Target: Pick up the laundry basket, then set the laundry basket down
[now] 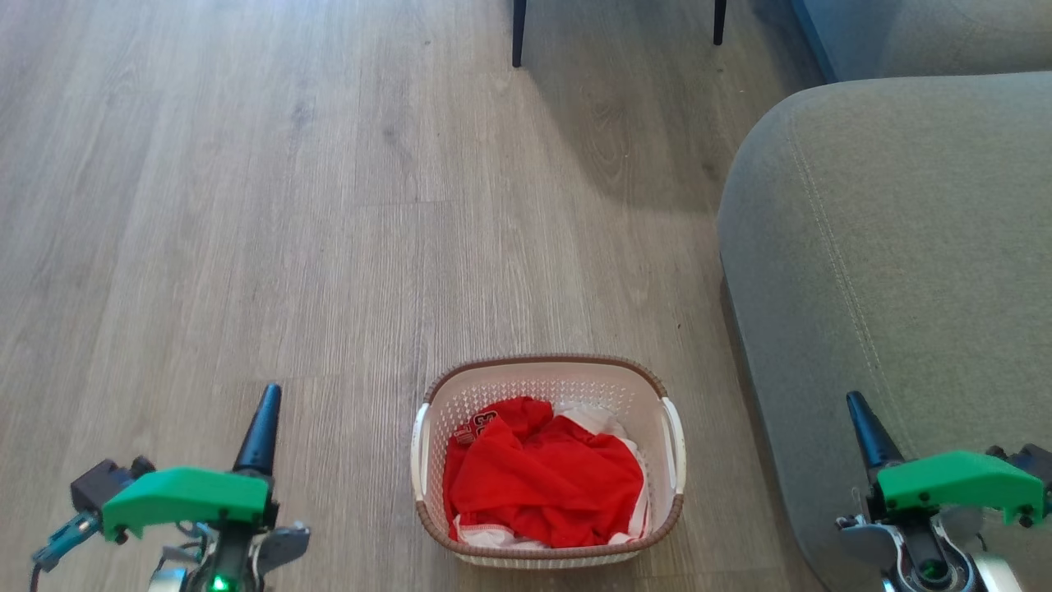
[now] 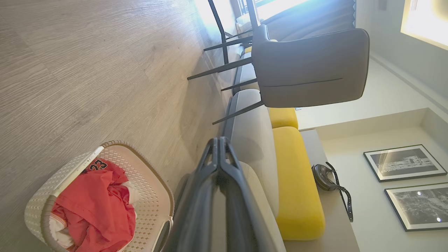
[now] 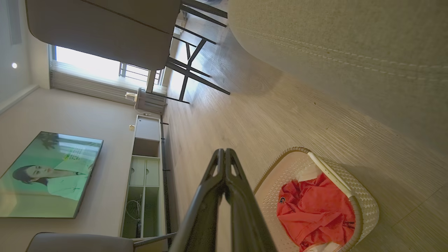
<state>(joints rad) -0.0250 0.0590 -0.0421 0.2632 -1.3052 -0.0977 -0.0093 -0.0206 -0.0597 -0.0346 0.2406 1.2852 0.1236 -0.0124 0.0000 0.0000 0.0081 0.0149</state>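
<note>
The laundry basket (image 1: 549, 374) stands on the wood floor at the bottom centre of the head view, white and perforated with a brown rim, white side handles and red and white clothes inside. It also lies at the lower left of the left wrist view, laundry basket (image 2: 147, 196), and at the lower right of the right wrist view, laundry basket (image 3: 364, 203). My left gripper (image 1: 267, 403) hovers to the basket's left, shut and empty, fingertips together (image 2: 219, 140). My right gripper (image 1: 859, 407) is off to the basket's right over the sofa, also shut and empty (image 3: 224, 151).
A grey sofa (image 1: 896, 247) takes up the right side, close to the basket. A dark chair's legs (image 1: 519, 33) stand at the far top. Yellow cushions (image 2: 297, 182) and a TV (image 3: 49, 175) lie further off. Open wood floor (image 1: 246, 205) stretches to the left and ahead.
</note>
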